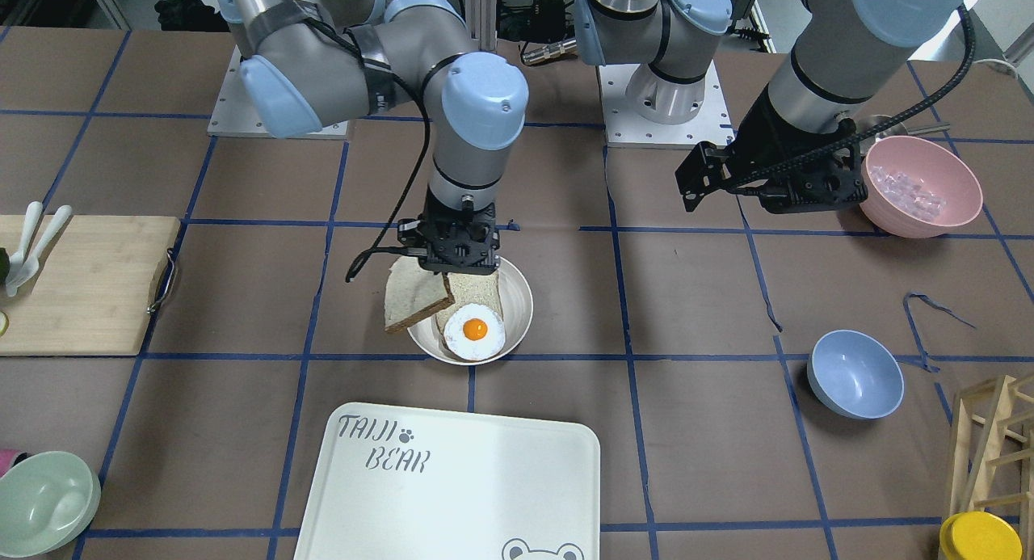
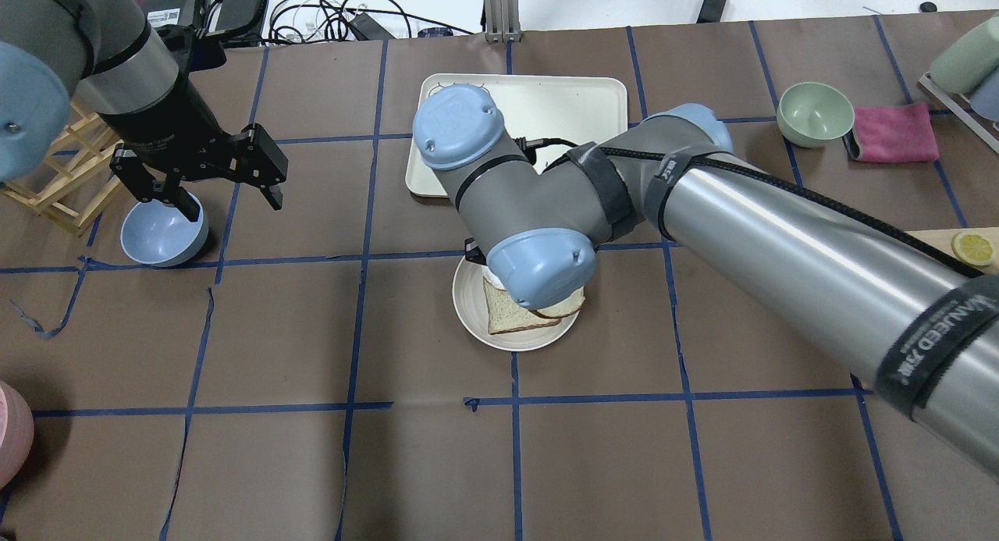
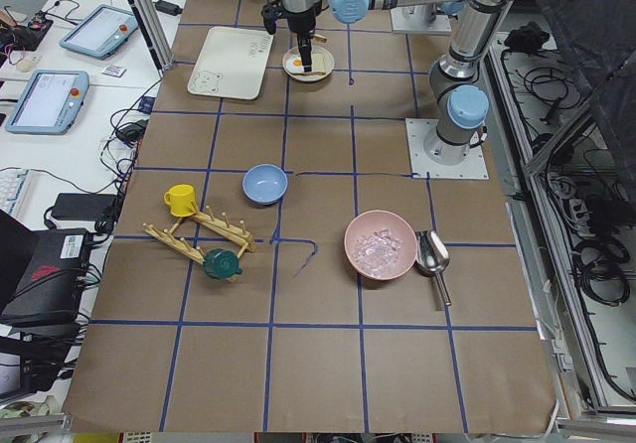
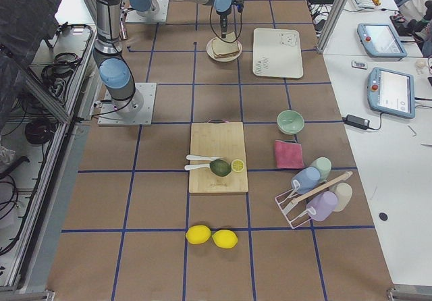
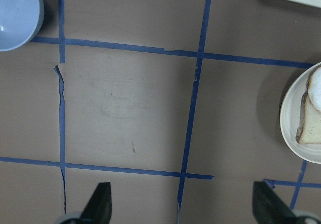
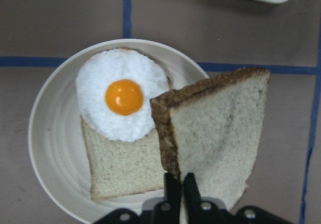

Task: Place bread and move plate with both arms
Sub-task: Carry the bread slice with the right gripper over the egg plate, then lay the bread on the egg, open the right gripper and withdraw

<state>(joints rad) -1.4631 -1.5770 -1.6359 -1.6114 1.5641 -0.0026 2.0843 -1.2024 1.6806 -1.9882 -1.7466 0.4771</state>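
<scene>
My right gripper (image 6: 180,184) is shut on the upper edge of the bread (image 6: 215,128), a whole-wheat slice with a dark crust. It holds the slice tilted above the right side of the round off-white plate (image 6: 52,148). In the front view the bread (image 1: 416,297) hangs over the plate's rim (image 1: 523,301). On the plate lies another slice with a fried egg (image 6: 124,96) on it. My left gripper (image 5: 183,206) is open and empty, hovering over bare table to the left of the plate (image 5: 291,118). It also shows in the overhead view (image 2: 230,201).
The white "TAIJI BEAR" tray (image 1: 452,479) lies just beyond the plate. A blue bowl (image 1: 855,374) sits near my left gripper. A pink bowl of ice (image 1: 921,184) stands on my left. A wooden cutting board (image 1: 81,285) and a green bowl (image 1: 44,503) are on my right.
</scene>
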